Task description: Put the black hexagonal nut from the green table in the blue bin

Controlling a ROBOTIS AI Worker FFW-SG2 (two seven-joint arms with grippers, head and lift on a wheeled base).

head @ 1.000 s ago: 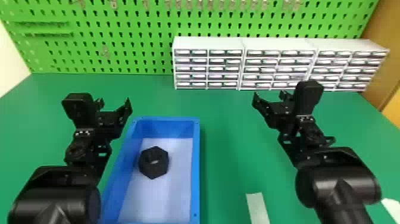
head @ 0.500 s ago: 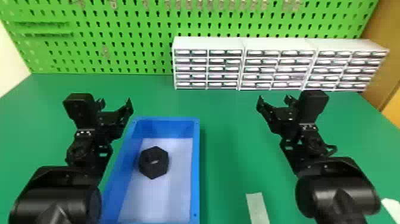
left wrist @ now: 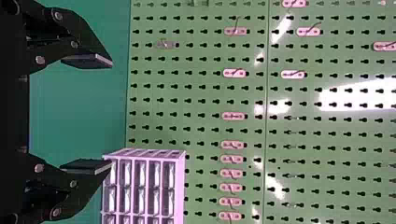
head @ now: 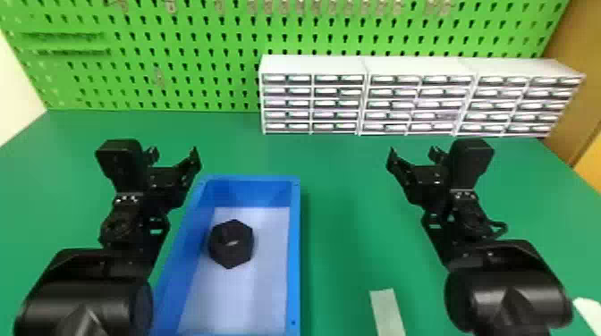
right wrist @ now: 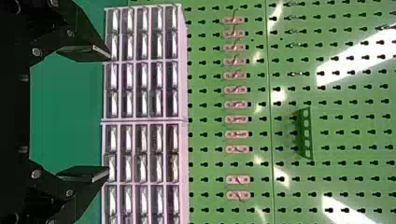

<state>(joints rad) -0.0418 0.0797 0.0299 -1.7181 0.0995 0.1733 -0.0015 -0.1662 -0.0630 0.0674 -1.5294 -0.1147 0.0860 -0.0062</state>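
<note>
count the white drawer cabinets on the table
3, side by side at the back of the green table, by the pegboard: left cabinet, middle cabinet, right cabinet.

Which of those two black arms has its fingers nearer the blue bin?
The left arm: its fingers are near the far left corner of the bin, while the right arm's fingers are farther off, over the green table.

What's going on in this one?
Nothing is being handled right now. The black nut lies inside the blue bin on the green table, so the job looks done. Both grippers are open and hold nothing: the left gripper hangs by the bin's far left corner, the right gripper off to the bin's right.
</note>
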